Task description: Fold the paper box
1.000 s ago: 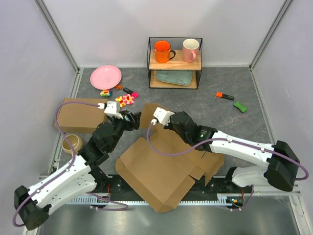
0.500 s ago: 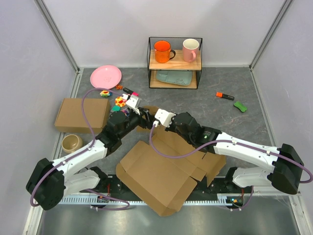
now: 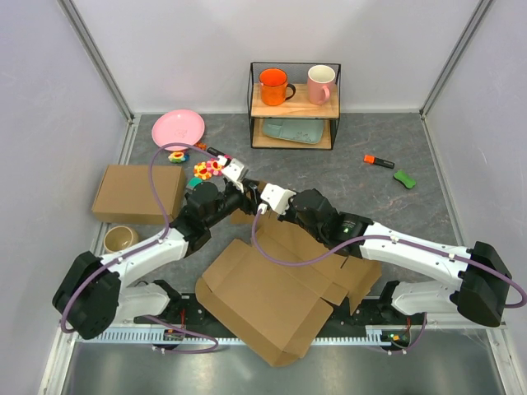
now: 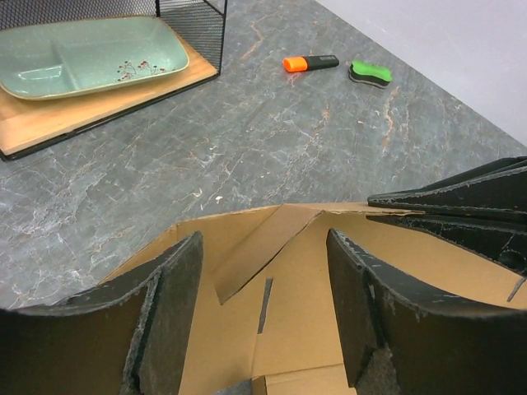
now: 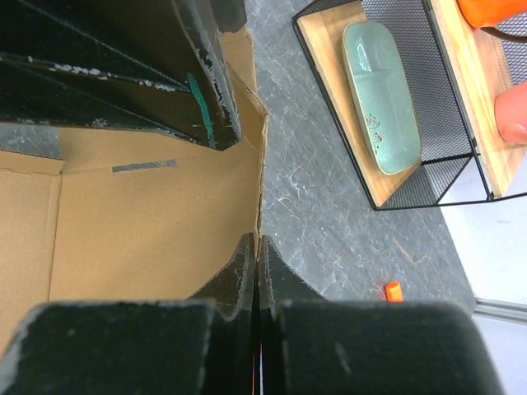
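The paper box is a brown die-cut cardboard sheet lying mostly flat between the arms, with its far edge raised. My right gripper is shut on the raised far edge of the cardboard, which runs in between its fingertips. In the top view that gripper sits at the sheet's far end. My left gripper stands open just beside it, fingers straddling the same raised flap without touching it. The right gripper's fingers show at the right of the left wrist view.
A closed brown cardboard box and a small bowl lie at the left. Behind are a pink plate, small toys and a wire shelf with two mugs and a green tray. An orange marker and a green piece lie at the right.
My left arm has reached forward and to the right, bringing its gripper up to the raised flap beside the right gripper, its jaws a little narrower. The right gripper has kept its hold.
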Controlling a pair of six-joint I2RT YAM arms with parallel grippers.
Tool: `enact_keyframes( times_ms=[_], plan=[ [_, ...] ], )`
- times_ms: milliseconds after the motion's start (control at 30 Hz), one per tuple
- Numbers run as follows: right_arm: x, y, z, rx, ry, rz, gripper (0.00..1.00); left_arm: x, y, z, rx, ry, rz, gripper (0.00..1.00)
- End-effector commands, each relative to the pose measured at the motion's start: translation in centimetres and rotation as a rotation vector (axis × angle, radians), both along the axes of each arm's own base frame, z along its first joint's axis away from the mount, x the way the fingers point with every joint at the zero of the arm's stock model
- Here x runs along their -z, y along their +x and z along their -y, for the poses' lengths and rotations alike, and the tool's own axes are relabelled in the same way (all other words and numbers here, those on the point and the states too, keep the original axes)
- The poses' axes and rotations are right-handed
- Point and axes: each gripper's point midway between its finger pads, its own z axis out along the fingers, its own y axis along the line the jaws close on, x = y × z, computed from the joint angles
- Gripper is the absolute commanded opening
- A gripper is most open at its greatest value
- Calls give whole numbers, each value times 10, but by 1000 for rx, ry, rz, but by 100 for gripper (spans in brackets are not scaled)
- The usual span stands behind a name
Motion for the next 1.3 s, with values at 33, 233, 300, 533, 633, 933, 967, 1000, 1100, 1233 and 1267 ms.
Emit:
enact_keyframes(
  times_ms=[33, 233, 300, 533, 633, 933, 967, 1000, 1100, 1233, 1267],
  plan=[
    [-14, -1, -11, -11, 66, 1, 0, -13, 7, 6, 26, 2, 100, 64],
    [-11, -4, -14, -20, 74, -5, 0, -10, 13, 15, 28, -24, 60, 46],
    [-10, -4, -14, -15, 76, -4, 0, -7, 12, 18, 41, -28, 42, 36],
    [-7, -5, -13, -1, 73, 5, 0, 2, 9, 17, -48, -148, -96, 22],
    [-6, -3, -12, 20, 75, 21, 0, 3, 3, 18, -98, -221, -153, 20],
    [5, -3, -18, 37, 96, 19, 0, 10, -10, 27, -189, -406, -301, 15],
    [7, -3, -19, 36, 93, 18, 0, 9, -11, 29, -187, -415, -306, 15],
    [8, -4, -20, 34, 90, 18, 0, 9, -13, 32, -186, -420, -311, 15],
    [12, -3, -20, 40, 85, 15, 0, 4, -15, 38, -192, -456, -336, 16],
    [15, -2, -20, 42, 80, 14, 0, 0, -18, 42, -209, -531, -396, 21],
    [17, -3, -21, 40, 78, 12, 0, -1, -18, 42, -213, -548, -406, 23]
  ],
)
